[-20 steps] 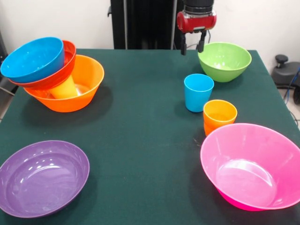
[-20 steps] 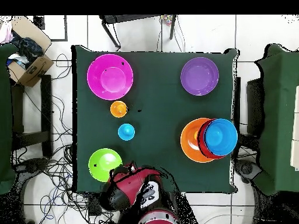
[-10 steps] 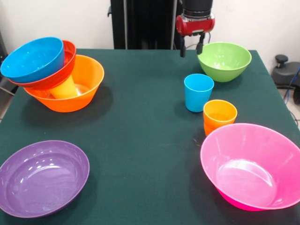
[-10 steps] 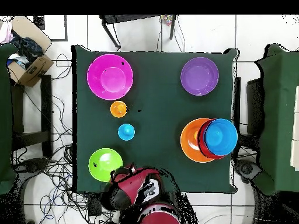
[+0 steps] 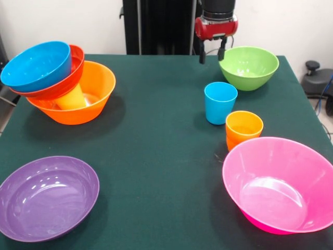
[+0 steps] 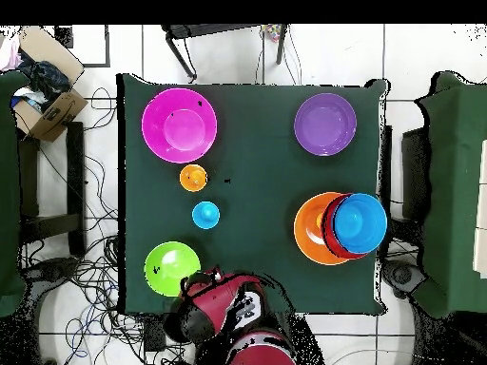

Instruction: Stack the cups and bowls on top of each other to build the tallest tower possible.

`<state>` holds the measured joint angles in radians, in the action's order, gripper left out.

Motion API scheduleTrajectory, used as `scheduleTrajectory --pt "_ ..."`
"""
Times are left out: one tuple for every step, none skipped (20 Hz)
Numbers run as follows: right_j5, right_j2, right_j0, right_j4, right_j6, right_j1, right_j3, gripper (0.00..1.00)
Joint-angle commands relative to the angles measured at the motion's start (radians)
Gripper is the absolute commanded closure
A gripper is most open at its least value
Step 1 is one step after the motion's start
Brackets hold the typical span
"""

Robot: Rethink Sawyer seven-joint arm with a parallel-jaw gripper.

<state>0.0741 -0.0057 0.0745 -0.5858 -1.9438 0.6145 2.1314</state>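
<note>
Jaws stand apart and empty: your gripper [image 5: 211, 54] hangs at the table's far edge in the front view, two dark fingers [image 5: 222, 52] pointing down beside the green bowl [image 5: 248, 67], touching nothing.

Bowls, six counted:
- green, alone, near a table corner, just beside the gripper;
- pink bowl [image 5: 281, 184], upright, at the near corner on the same side;
- purple bowl [image 5: 46, 196], alone at the opposite near corner;
- big orange bowl [image 5: 79, 96], holding a red-orange bowl [image 5: 61, 82], which holds a blue bowl [image 5: 35, 65]; both upper bowls lean outward past the orange rim, and overhead they overhang toward the table edge. That is your tower [image 6: 340, 227].

Cups, three colours counted:
- blue cup [image 5: 220, 102], upright, between the green bowl and the orange cup;
- orange cup [image 5: 243, 128], upright, close against the pink bowl's rim; you cannot tell how many are nested;
- yellow cup [image 5: 73, 98], inside the big orange bowl, under the red-orange one.

Room: the green table cloth [image 5: 161, 146] lies bare through the middle, between tower and cups.

Arm: red wrist upright, above the table's edge.
</note>
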Motion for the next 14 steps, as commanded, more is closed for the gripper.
scheduleTrajectory --pt "0.039 0.100 0.007 0.025 -0.112 -0.012 -0.072 0.00" --pt "0.035 0.105 0.008 0.028 -0.114 -0.007 -0.070 0.00" --pt "0.031 0.113 0.009 0.032 -0.116 -0.003 -0.066 0.00" --pt "0.027 0.120 0.011 0.036 -0.118 0.002 -0.062 0.00" --pt "0.021 0.129 0.014 0.039 -0.119 0.005 -0.057 0.00" --pt "0.016 0.136 0.017 0.042 -0.120 0.010 -0.054 0.00" --pt "0.013 0.143 0.020 0.044 -0.122 0.012 -0.051 0.00" --pt "0.004 0.157 0.029 0.046 -0.121 0.018 -0.047 0.00" --pt "-0.001 0.168 0.037 0.047 -0.120 0.019 -0.044 0.00" --pt "-0.004 0.173 0.040 0.048 -0.121 0.019 -0.043 0.00" --pt "-0.007 0.180 0.044 0.051 -0.121 0.018 -0.043 0.00" --pt "-0.011 0.186 0.048 0.053 -0.122 0.018 -0.042 0.00" --pt "-0.014 0.190 0.050 0.056 -0.123 0.017 -0.043 0.00" --pt "-0.017 0.194 0.051 0.058 -0.123 0.016 -0.045 0.00"
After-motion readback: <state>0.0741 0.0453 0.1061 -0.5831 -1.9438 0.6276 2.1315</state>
